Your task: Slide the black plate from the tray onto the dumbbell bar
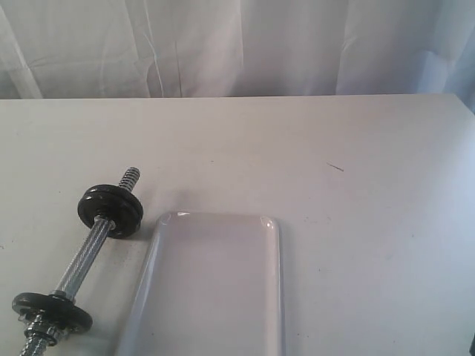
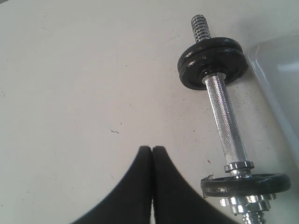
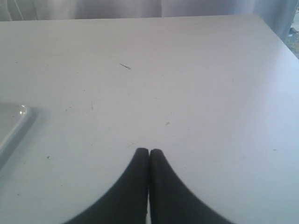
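The dumbbell bar (image 1: pixel 82 259) lies on the table at the left, a chrome rod with two black discs together near its far threaded end and another black disc (image 1: pixel 52 310) with a chrome collar nut (image 2: pixel 245 203) at its near end. Right beside it lies the white tray (image 1: pixel 215 216); the part in view holds nothing, and its near end is cut off by the frame. The black plate is already on the bar, one of the two discs at its far end. My left gripper (image 2: pixel 153 148) hangs shut and empty beside the bar (image 2: pixel 226 123). My right gripper (image 3: pixel 148 150) is shut and empty over bare table, right of the tray's corner (image 3: pixel 9 121).
A white curtain (image 1: pixel 237 44) hangs behind the table's far edge. A small dark scratch (image 1: pixel 335 167) marks the table (image 1: pixel 356 148) on the right. Neither arm shows in the exterior view.
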Robot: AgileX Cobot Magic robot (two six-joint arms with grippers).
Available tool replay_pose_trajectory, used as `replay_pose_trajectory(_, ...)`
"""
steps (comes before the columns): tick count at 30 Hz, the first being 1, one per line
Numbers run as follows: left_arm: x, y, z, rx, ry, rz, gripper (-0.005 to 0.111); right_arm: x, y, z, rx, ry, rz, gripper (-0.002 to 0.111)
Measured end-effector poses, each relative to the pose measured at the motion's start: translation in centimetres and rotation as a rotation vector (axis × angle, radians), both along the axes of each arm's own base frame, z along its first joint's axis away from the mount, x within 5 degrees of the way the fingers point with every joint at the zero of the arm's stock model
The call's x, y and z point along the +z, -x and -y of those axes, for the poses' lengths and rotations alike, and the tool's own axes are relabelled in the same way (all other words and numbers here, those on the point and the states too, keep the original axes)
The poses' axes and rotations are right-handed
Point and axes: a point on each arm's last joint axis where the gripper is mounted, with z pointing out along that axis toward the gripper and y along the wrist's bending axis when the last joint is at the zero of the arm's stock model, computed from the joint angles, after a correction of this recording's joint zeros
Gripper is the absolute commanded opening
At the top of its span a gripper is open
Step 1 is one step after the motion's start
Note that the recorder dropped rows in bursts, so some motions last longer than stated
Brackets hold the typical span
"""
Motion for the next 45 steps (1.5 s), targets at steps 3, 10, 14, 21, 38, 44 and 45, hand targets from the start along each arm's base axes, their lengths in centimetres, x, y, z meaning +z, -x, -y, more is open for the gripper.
replay_pose_trajectory(3, 0.0, 0.0, 0.0, 0.000, 0.000, 0.000, 0.000, 0.0, 0.0, 0.1, -0.016, -0.009, -0.002, 0.000)
replay_pose_trajectory(10, 0.0, 0.0, 0.0, 0.000, 0.000, 0.000, 0.000, 0.0, 0.0, 0.2, -0.018, 0.017, 0.006, 0.000)
replay_pose_trajectory(14, 0.0, 0.0, 0.0, 0.000, 0.000, 0.000, 0.000, 0.1, 0.0, 0.2, -0.017, 0.027, 0.008, 0.000)
replay_pose_trajectory(21, 0.0, 0.0, 0.0, 0.000, 0.000, 0.000, 0.000, 0.1, 0.0, 0.2, -0.017, 0.030, 0.010, 0.000)
replay_pose_trajectory(38, -0.4, 0.6, -0.1, -0.013, 0.016, 0.043, 0.000, 0.1, 0.0, 0.2, -0.018, 0.029, 0.013, 0.000)
replay_pose_trajectory(44, -3.6, 2.7, -0.9, 0.049, 0.175, 0.172, 0.000, 0.1, 0.0, 0.2, -0.018, 0.029, 0.013, 0.000)
replay_pose_trajectory(45, -4.6, 3.1, -1.1, 0.073, 0.199, 0.176, 0.000, 0.1, 0.0, 0.2, -0.018, 0.029, 0.013, 0.000)
